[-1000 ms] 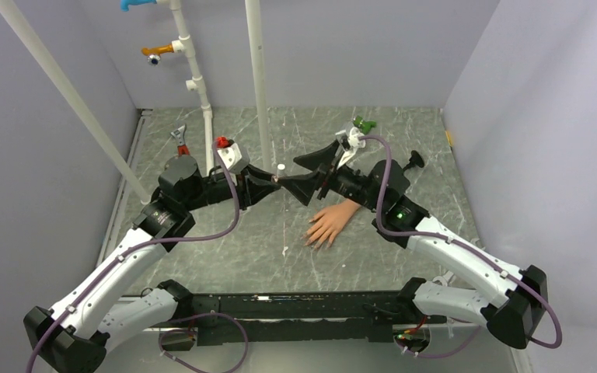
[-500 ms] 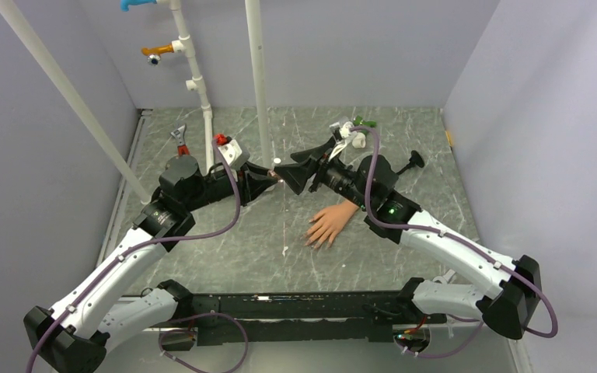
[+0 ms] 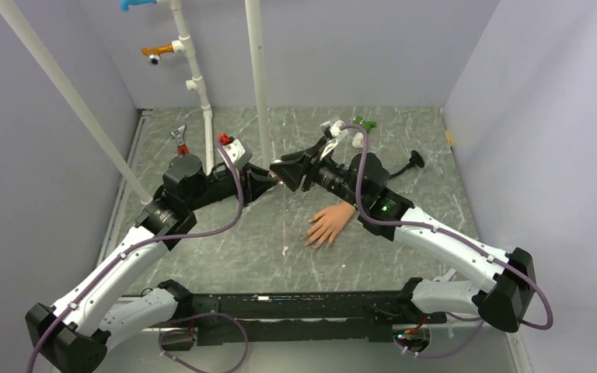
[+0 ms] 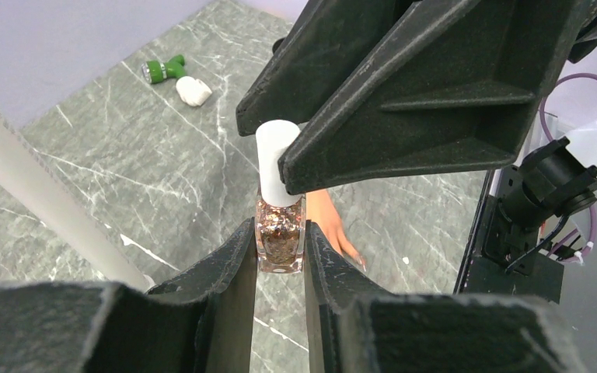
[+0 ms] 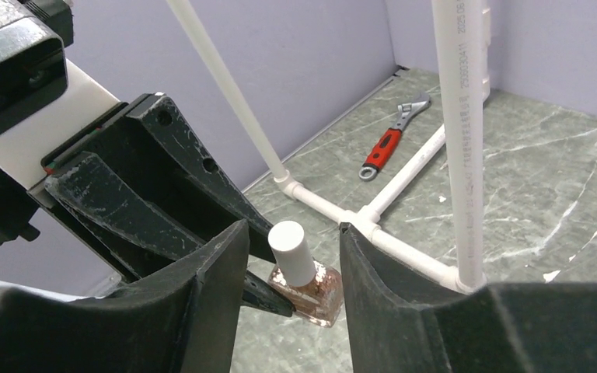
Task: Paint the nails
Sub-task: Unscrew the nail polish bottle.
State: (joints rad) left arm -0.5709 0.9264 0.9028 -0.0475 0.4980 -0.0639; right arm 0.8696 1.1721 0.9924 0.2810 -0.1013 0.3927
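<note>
Overhead, the mannequin hand (image 3: 329,225) is lying on the table (image 3: 264,249), its nails (image 3: 313,241) too small to judge; at the left wrist, the left gripper (image 4: 278,250) is clamping the polish bottle (image 4: 280,233); at the right wrist, the right gripper (image 5: 291,233) is straddling the fitted white cap (image 5: 290,255), jaws apart, so uncapping and all painting are seemingly remaining.

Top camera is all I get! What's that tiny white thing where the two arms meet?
Observer: It's the white cap of a glittery nail polish bottle. The left jaws are clamped on its glass body.
Operator: Did the right jaws grab the cap?
Observer: Not yet. The right wrist view shows the right jaws open, with a gap on each side of the cap.
</note>
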